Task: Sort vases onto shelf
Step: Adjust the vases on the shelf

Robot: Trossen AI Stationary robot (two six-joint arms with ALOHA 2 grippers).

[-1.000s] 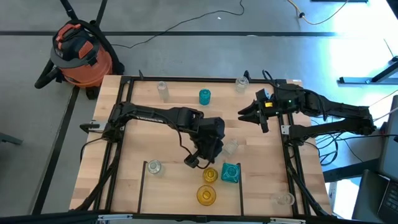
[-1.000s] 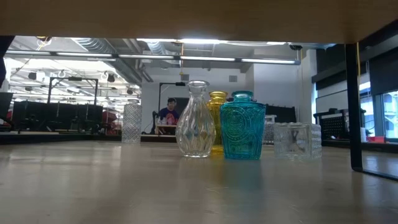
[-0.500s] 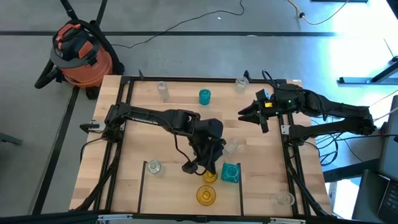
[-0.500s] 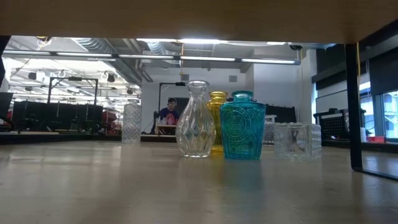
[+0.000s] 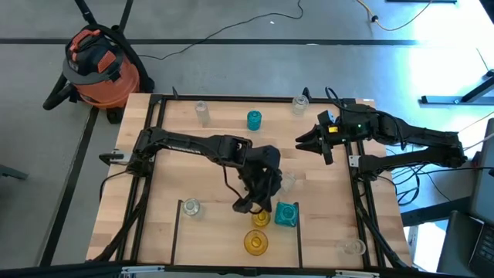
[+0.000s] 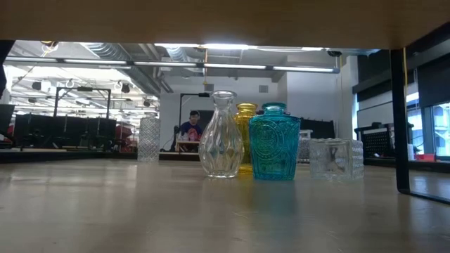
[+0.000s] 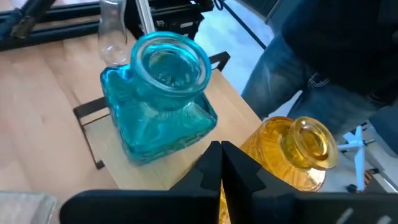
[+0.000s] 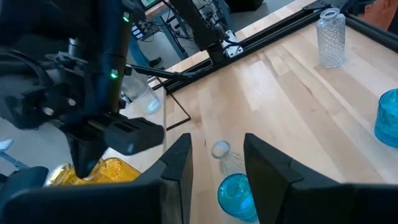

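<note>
My left gripper (image 5: 257, 204) is shut and points down over the shelf (image 5: 216, 232). It stands right beside a small amber vase (image 5: 261, 218), which shows next to the shut fingers in the left wrist view (image 7: 298, 152). A square teal vase (image 5: 286, 214) (image 7: 158, 93) stands upright just right of the amber one. A second amber vase (image 5: 256, 243) sits nearer the near edge. My right gripper (image 5: 309, 141) (image 8: 217, 168) is open and waits above the far right of the table. The low view shows a clear vase (image 6: 223, 133), the teal vase (image 6: 274, 140) and no gripper. My left gripper comes from above with its shut fingers (image 7: 219, 155) close beside the amber vase's shoulder (image 7: 267, 149). I cannot tell whether they touch it. The vase stands upright on the shelf.
Other vases stand apart: a clear one (image 5: 191, 207) at the shelf's left, a clear square one (image 5: 287, 182) by the left gripper, a teal one (image 5: 254, 120) and two clear ones (image 5: 202, 112) (image 5: 299, 104) at the far edge, another clear one (image 5: 353, 247) near right. Black frame rails (image 5: 147, 154) border the table.
My left gripper has moved a little toward the table's near edge, then slightly right, closing in on the small amber vase. The vases stand where they were.
</note>
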